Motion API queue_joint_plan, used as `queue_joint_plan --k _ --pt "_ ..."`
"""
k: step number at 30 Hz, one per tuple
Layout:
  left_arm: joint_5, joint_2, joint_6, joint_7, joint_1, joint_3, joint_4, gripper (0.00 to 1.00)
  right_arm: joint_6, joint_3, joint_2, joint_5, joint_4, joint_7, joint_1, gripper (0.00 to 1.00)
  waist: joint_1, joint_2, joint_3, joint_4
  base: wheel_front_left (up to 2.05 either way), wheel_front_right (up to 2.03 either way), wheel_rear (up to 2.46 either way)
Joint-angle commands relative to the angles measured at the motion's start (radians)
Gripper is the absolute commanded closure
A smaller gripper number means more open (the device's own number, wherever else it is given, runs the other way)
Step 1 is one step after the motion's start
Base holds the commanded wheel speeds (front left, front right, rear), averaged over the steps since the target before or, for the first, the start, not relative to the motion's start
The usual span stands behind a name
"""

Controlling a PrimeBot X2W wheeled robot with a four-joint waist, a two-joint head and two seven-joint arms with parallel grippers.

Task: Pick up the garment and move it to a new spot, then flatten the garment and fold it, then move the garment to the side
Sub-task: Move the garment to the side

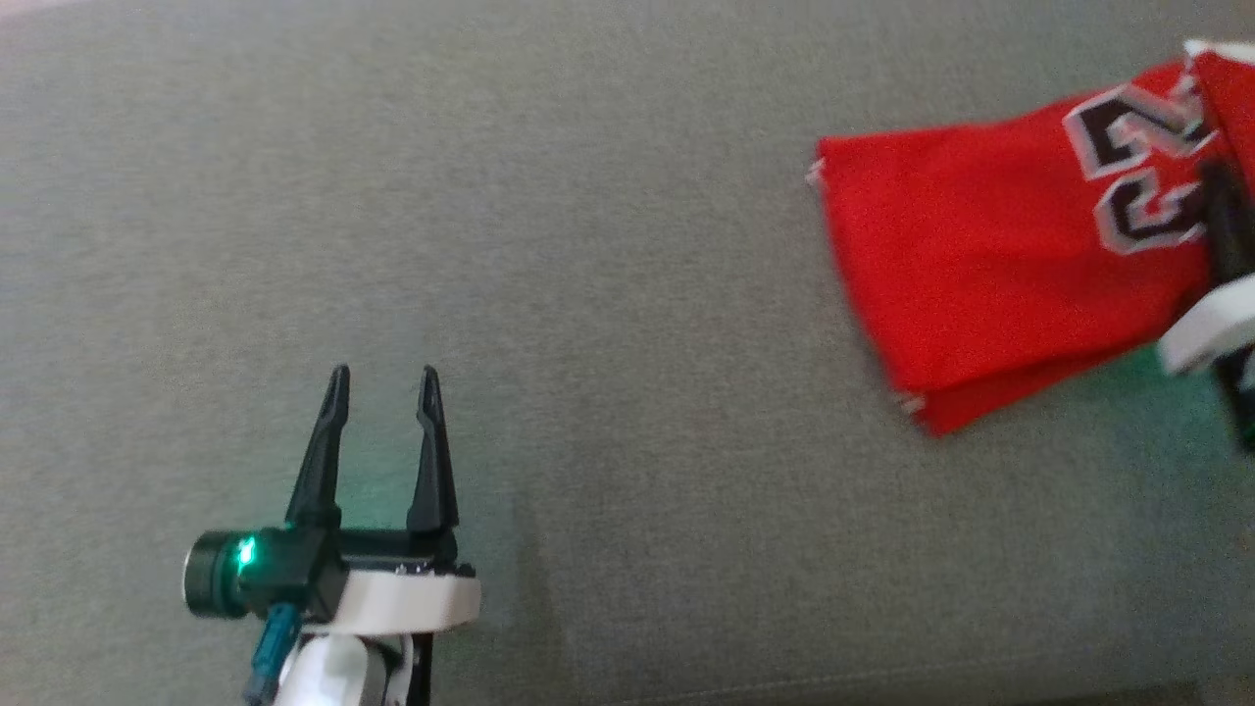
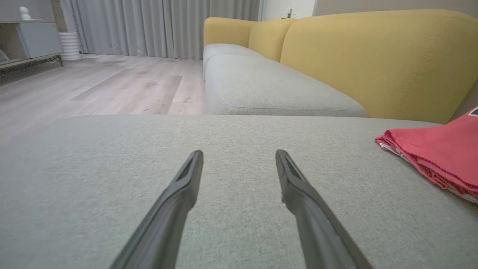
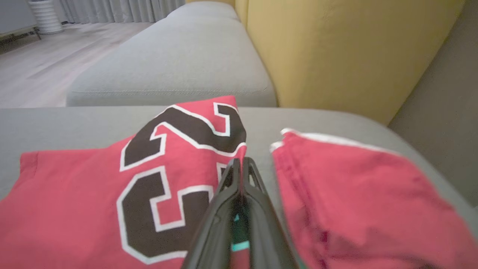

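Left end effector (image 1: 384, 378) is open: we see both long dark fingers spread, low over bare grey woven-fabric sofa cushion (image 1: 627, 245), well apart from the garment. There's a green light on its wrist housing

The folded red fabric jersey (image 1: 980, 245) with a black number edged in white lies on the same cushion, at the far right of the head view, clipped by the frame edge. In the left wrist view its stacked edges (image 2: 437, 153) come in from the right, the rest cut off

Right end effector (image 3: 242, 162) is closed, fingers pressed together, tips pinching a raised fold of the jersey just beside the number. The fingers hide the fabric between them, so we can't tell how many layers are caught. The digits are partly covered. A second red section with white trim sits to its right, with a strip of cushion between; we can't tell where the two join. In the head view this arm is blurred and clipped

Behind: mustard-yellow upholstered backrest (image 2: 373, 56), pale wood floor (image 2: 93, 86), grey curtains (image 2: 149, 26)
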Motion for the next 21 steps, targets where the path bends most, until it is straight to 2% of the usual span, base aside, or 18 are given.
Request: queue_joint_plan --k 1,5,6,10,11,12,13,14,18,19,21 --pt "0.011 -0.003 -0.003 -0.008 -0.037 0.034 -0.030 0.00 -0.001 0.000 -0.041 -0.014 -0.029 -0.017 -0.032 1.00 -0.0002 0.0000 0.049 -0.043 0.00 0.00 0.00" --pt "0.028 -0.003 -0.011 -0.008 -0.069 0.035 -0.033 0.00 -0.001 -0.041 -0.137 -0.052 -0.032 -0.006 -0.088 1.00 -0.0002 0.0000 0.088 -0.061 0.00 0.00 0.00" --pt "0.033 -0.003 -0.011 -0.008 -0.083 0.035 -0.038 0.00 -0.001 -0.070 -0.189 -0.064 -0.029 -0.002 -0.104 1.00 -0.0002 0.0000 0.105 -0.066 0.00 0.00 0.00" --pt "0.049 -0.003 -0.008 -0.008 -0.105 0.045 -0.049 0.00 -0.001 -0.128 -0.275 -0.091 -0.005 -0.003 -0.121 1.00 -0.0002 0.0000 0.124 -0.071 0.00 0.00 0.00" --pt "0.055 -0.003 -0.006 -0.008 -0.109 0.048 -0.052 0.00 -0.001 -0.142 -0.289 -0.103 0.002 -0.004 -0.125 0.90 -0.0002 0.0000 0.125 -0.071 0.00 0.00 0.00" --pt "0.059 -0.003 -0.004 -0.008 -0.112 0.051 -0.055 0.00 -0.001 -0.154 -0.299 -0.119 0.008 -0.005 -0.129 0.04 -0.0002 0.0000 0.125 -0.072 0.00 0.00 0.00" --pt "0.065 -0.003 -0.003 -0.008 -0.113 0.054 -0.056 0.00 -0.001 -0.170 -0.304 -0.139 0.013 -0.007 -0.134 0.00 -0.0002 0.0000 0.120 -0.073 0.00 0.00 0.00" --pt "0.068 -0.003 -0.002 -0.008 -0.113 0.058 -0.056 0.00 -0.001 -0.183 -0.301 -0.160 0.014 -0.010 -0.135 0.00 -0.0002 0.0000 0.114 -0.073 0.00 0.00 0.00" --pt "0.086 -0.002 0.001 -0.008 -0.105 0.069 -0.058 0.00 -0.001 -0.244 -0.219 -0.245 -0.028 -0.019 -0.105 0.00 -0.0002 0.0000 0.068 -0.070 0.00 0.00 0.00" --pt "0.086 -0.002 0.001 -0.008 -0.105 0.069 -0.058 0.00 -0.001 -0.244 -0.219 -0.245 -0.028 -0.019 -0.105 0.00 -0.0002 0.0000 0.068 -0.070 0.00 0.00 0.00" --pt "0.083 -0.002 -0.003 -0.008 -0.094 0.071 -0.053 0.00 -0.001 -0.273 -0.141 -0.285 -0.093 -0.020 -0.056 0.00 -0.0002 0.0000 0.032 -0.064 0.00 0.00 0.00"
